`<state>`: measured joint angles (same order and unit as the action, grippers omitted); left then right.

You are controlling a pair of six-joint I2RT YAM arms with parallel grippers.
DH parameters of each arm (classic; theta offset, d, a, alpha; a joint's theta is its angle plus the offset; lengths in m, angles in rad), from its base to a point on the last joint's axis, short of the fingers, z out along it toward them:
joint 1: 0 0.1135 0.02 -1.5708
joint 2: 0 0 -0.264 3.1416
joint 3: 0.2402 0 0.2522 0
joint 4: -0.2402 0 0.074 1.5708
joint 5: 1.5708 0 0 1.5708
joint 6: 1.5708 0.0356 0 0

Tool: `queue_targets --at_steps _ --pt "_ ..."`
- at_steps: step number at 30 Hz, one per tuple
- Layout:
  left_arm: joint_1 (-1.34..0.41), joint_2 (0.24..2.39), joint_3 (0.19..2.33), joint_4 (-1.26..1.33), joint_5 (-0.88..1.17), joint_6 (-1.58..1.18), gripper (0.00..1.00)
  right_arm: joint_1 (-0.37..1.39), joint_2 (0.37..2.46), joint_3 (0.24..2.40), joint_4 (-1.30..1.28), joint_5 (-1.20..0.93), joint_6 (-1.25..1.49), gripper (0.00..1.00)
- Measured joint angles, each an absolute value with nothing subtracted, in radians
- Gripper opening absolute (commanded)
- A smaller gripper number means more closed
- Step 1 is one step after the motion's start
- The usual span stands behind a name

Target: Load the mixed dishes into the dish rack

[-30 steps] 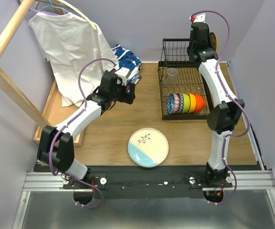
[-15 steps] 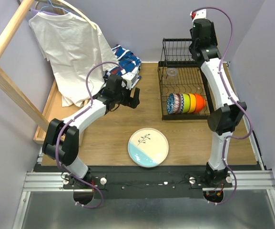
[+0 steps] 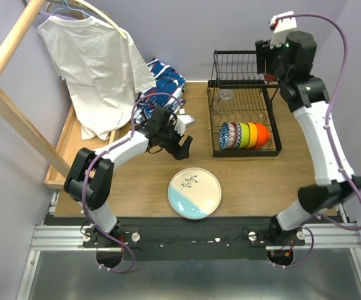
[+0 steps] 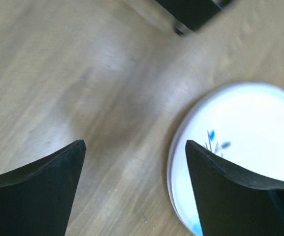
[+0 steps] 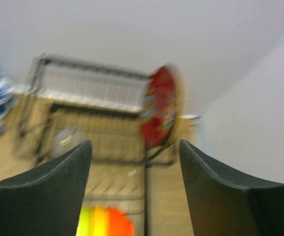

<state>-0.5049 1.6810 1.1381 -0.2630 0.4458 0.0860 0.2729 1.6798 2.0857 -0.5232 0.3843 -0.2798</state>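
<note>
Left jaws stand wide apart with nothing between them; in the left wrist view only the bare wooden surface (image 4: pixel 82 73) and the rim of a plate show in the gap. They point down, close over the surface, and the right finger (image 4: pixel 230 196) is at the left edge of a pale blue and cream plate (image 4: pixel 245 142). Whether it touches the plate I cannot tell. From above, this plate lies flat near the front middle of the surface, well apart from the dish rack (image 3: pixel 236 61), and the left arm (image 3: pixel 130 144) reaches toward it from the left.

The right jaws are also apart and empty, though the right wrist view is blurred. The right arm (image 3: pixel 321 131) is raised high over the back right corner of the black wire rack.

In the lower part of the rack a row of bowls (image 3: pixel 244 135) stands on edge, touching each other: patterned, green, yellow, orange from left to right. A glass cup (image 3: pixel 226 95) sits behind them at the left; on which tier, I cannot tell. A red plate (image 5: pixel 159 113) stands upright at the back right of the rack.

A white shirt (image 3: pixel 92 62) hangs at the back left, with blue patterned cloth (image 3: pixel 164 78) beside it.
</note>
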Motion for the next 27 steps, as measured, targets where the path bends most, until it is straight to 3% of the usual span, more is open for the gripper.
queue_targets --at_steps 4,10,14,20,23,27 --pt "-0.524 1.693 1.14 -0.362 0.552 0.222 0.83 0.271 1.506 1.826 -0.556 0.134 -0.211 0.92" --pt "-0.55 1.735 1.134 -0.457 0.585 0.308 0.82 0.275 1.399 1.517 -0.601 -0.118 -0.112 0.92" --pt "-0.57 1.746 1.126 -0.488 0.579 0.341 0.76 0.275 1.363 1.387 -0.607 -0.2 -0.108 0.92" --pt "-0.593 1.79 1.128 -0.508 0.572 0.37 0.56 0.275 1.295 1.267 -0.606 -0.284 -0.151 0.9" --pt "-0.599 1.827 1.144 -0.527 0.587 0.374 0.28 0.276 1.273 1.222 -0.601 -0.292 -0.159 0.87" --pt "-0.597 1.846 1.185 -0.548 0.596 0.38 0.16 0.275 1.245 1.12 -0.57 -0.31 -0.167 0.81"
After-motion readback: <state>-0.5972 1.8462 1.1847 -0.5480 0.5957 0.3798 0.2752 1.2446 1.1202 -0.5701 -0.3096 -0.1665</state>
